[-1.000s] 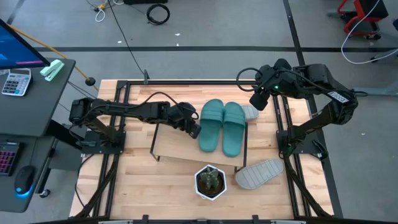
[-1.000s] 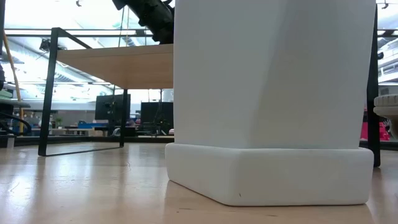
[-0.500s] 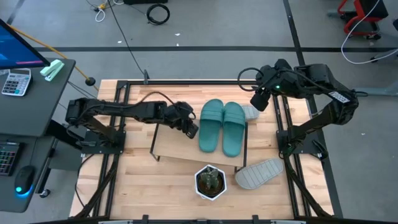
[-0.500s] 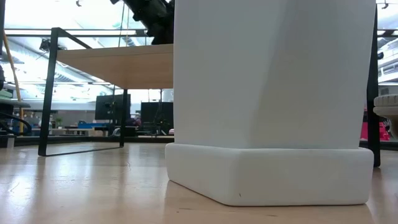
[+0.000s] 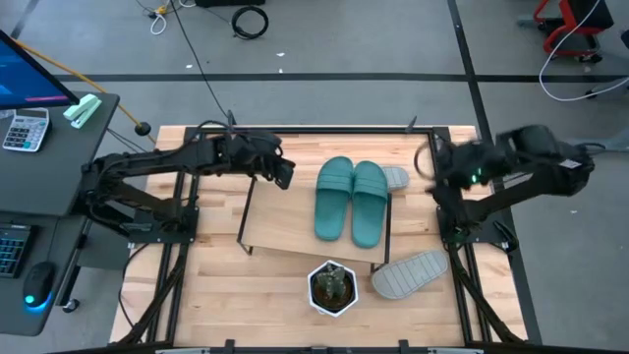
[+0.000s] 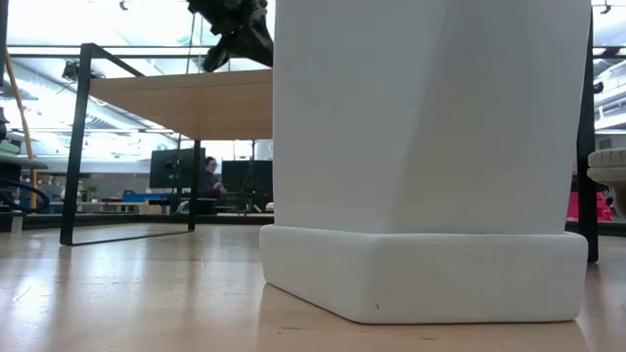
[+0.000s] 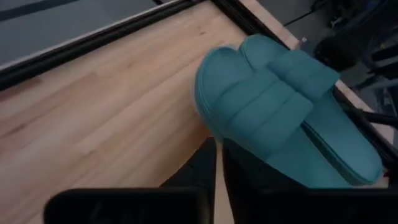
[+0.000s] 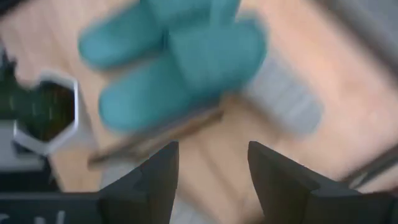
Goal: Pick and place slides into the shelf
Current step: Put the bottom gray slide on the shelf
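Grey workshop floor with loose cables surrounds a pale wooden table (image 5: 211,295) in a black frame. On it stands the low shelf with a light wooden board top and thin black legs (image 5: 280,231). Two teal-green foam slides with wide straps (image 5: 351,200) lie side by side on the right part of that board. One light grey ridged slide (image 5: 409,272) rests on the table near the shelf's right corner; the other grey slide (image 5: 395,178) shows only partly, far-right, just beside the teal pair. A white hexagonal pot holding a small green plant (image 5: 331,286) stands in front.

Left claw (image 5: 280,174) hangs over the shelf's far left edge, empty, fingers almost together. Right claw (image 8: 208,165) hangs at the table's right side, open, holding nothing.

Judgement: the teal pair is placed; the grey pair remains. Next move calls for the right claw to descend onto a grey slide.
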